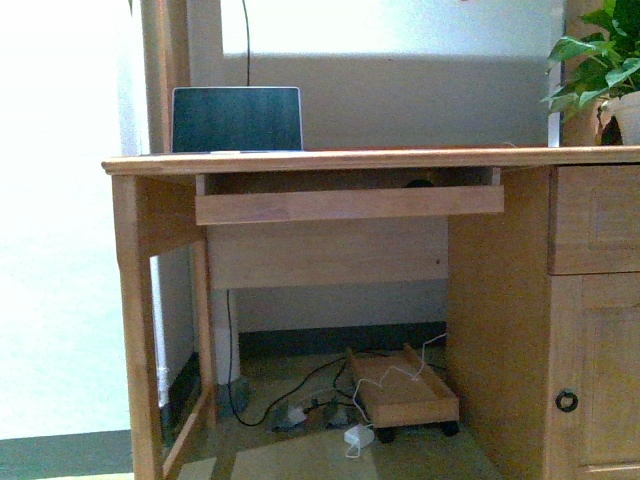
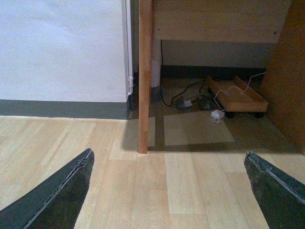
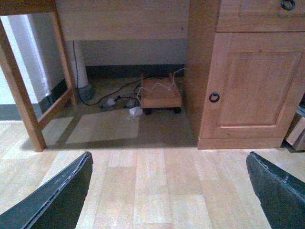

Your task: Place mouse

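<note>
front view, mouse [image 1: 420,183] peeking dark on the pull-out tray [image 1: 350,205]; left gripper [image 2: 167,191] and right gripper [image 3: 167,191] both gaping wide.

Wood desk [image 1: 400,158] ahead of me: laptop [image 1: 237,119] upright on top, far left; potted plant [image 1: 610,80] at right edge. Pull-out tray [image 1: 350,203] under top w/ small dark dome, prob. the mouse [image 1: 419,183], mostly hidden.

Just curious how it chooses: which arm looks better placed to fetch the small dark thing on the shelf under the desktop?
Probably the right. The mouse lies right of centre on the shelf, nearer that arm's side. Both the left gripper and right gripper are open and empty.
</note>
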You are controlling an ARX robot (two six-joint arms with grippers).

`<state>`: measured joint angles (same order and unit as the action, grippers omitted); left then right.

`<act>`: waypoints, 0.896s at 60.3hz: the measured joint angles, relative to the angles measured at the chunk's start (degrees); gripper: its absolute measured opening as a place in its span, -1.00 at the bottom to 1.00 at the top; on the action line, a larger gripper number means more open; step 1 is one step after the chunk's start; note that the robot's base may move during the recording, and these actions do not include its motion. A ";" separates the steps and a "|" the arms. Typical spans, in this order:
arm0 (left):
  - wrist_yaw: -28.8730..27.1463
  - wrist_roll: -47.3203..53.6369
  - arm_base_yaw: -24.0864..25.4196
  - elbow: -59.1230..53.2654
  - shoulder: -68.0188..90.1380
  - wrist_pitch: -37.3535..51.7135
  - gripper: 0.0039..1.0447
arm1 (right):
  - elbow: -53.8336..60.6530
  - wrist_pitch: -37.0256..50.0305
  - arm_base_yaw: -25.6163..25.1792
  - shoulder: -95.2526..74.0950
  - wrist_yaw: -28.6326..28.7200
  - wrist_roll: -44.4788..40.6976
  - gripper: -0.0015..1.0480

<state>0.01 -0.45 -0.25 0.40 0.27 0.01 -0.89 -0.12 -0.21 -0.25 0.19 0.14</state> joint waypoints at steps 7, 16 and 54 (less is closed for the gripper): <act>-0.02 0.00 0.00 0.02 -0.02 0.00 0.86 | 0.00 0.00 0.00 0.00 0.00 0.02 0.86; 0.00 0.00 0.00 0.02 0.00 0.00 0.86 | 0.00 0.00 0.00 0.00 0.00 0.02 0.86; 0.00 0.00 0.00 0.02 -0.02 0.00 0.86 | 0.00 0.00 0.00 0.00 0.00 0.02 0.86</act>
<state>0.01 -0.45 -0.25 0.43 0.25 0.01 -0.89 -0.12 -0.21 -0.25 0.19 0.16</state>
